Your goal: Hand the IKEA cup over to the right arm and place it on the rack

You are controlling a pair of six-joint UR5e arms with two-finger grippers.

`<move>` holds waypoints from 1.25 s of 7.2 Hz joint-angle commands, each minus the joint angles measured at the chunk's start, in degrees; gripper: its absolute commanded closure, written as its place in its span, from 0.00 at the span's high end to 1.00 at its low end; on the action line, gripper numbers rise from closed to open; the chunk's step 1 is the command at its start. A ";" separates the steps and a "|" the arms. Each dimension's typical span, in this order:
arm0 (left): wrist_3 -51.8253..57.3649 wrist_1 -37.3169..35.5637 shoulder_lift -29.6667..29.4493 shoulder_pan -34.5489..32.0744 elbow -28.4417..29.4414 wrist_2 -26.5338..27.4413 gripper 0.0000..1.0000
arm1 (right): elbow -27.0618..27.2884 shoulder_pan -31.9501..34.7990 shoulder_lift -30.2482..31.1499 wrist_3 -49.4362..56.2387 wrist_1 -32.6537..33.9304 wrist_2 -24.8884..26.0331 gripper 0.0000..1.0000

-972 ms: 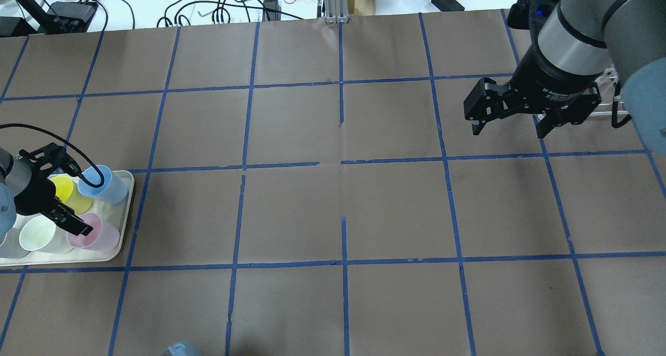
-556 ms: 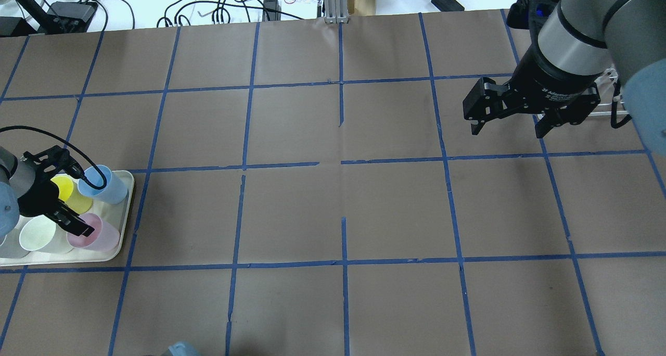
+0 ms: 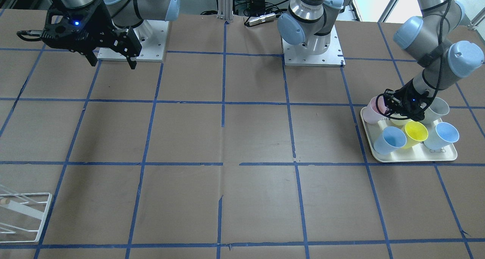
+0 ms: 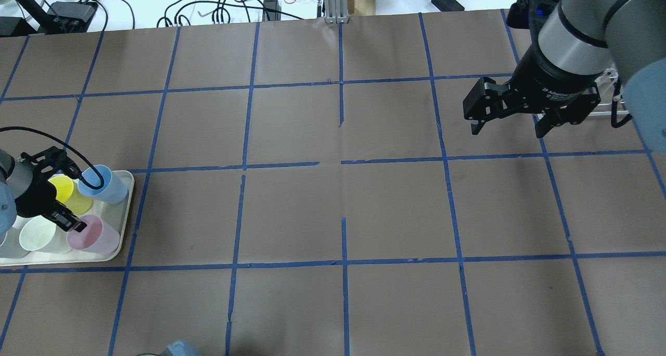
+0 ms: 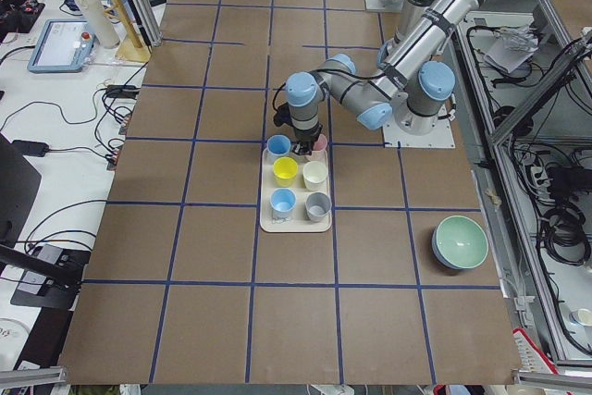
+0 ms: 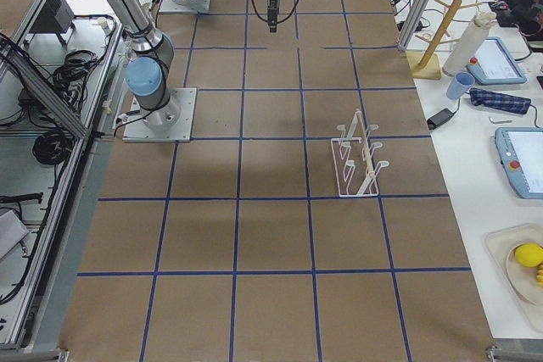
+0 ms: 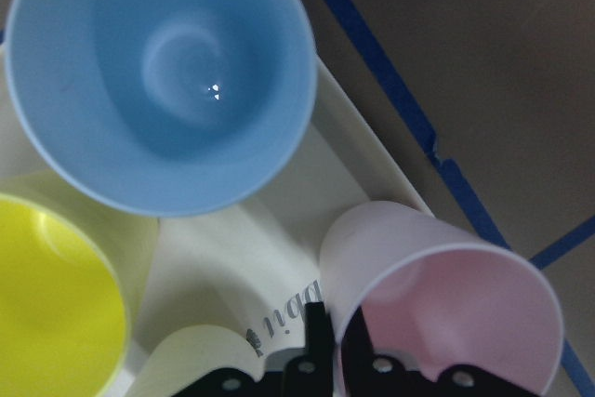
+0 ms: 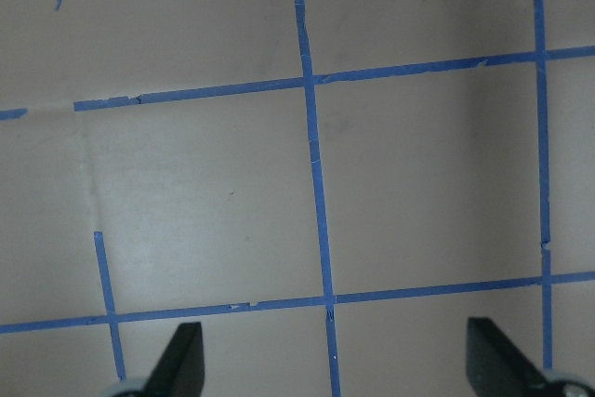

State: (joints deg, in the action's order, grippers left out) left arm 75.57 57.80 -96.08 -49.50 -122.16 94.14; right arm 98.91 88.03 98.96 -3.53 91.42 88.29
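**My left gripper pinching the IKEA cup**

The wrist view shows its fingertips near the bottom edge. They stand narrow on the pink wall, and the cup sits in the cream tray's corner. My right gripper hangs spread wide, its arm masking most of the rack from overhead.

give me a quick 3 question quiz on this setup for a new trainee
1. True or false: the right pincer is holding a cup.
2. The left pincer has its fingers astride the rim of which cup? A) the yellow cup B) the IKEA cup C) a blue cup
3. How many cups stand on the tray?

Key: 1 false, it is open and empty; 2 B; 3 six.
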 commanded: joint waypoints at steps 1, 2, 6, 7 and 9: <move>-0.50 0.47 0.80 0.10 0.16 0.16 0.00 | 0.06 0.12 1.40 -0.33 -0.80 0.30 1.00; -1.81 3.34 2.37 -0.07 0.51 -0.01 0.00 | 0.06 0.12 1.94 -0.33 -2.28 0.04 1.00; -14.52 28.43 3.44 -2.61 13.32 -9.72 0.00 | -0.38 0.21 2.12 -0.07 -2.91 -2.74 1.00; -20.84 34.34 3.27 -5.32 16.48 -15.16 0.00 | -0.91 -0.22 2.03 -0.24 -2.83 -13.13 1.00; -36.54 43.33 3.88 -11.64 21.77 -29.38 0.00 | -1.79 -0.40 2.03 -0.24 -2.91 -30.10 1.00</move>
State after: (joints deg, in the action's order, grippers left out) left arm 48.62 95.67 -92.50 -57.39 -103.43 73.37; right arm 97.63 87.74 101.04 -3.73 88.56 68.79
